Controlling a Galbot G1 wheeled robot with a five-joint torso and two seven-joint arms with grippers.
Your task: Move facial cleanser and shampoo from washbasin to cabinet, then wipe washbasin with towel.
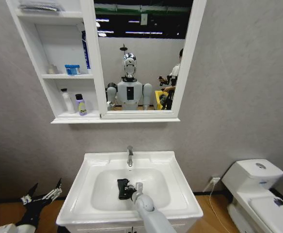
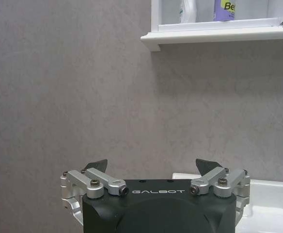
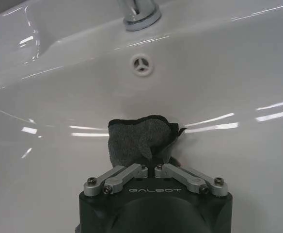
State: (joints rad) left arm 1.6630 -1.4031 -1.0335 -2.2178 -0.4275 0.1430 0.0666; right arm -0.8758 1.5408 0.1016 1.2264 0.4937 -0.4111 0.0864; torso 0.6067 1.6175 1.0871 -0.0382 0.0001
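Black towel (image 3: 134, 138) clamped in GALBOT-marked right pincer (image 3: 152, 162).

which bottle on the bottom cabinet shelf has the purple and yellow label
The shorter dark-capped bottle, on the side nearer the mirror. The taller bottle beside it is plain white.

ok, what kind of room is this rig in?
Looks like a bathroom, probably a mock-up: a white washbasin with a tap, a mirror joined to a cabinet holding bottles, and a toilet beside it. The right gripper holds a towel in the basin.
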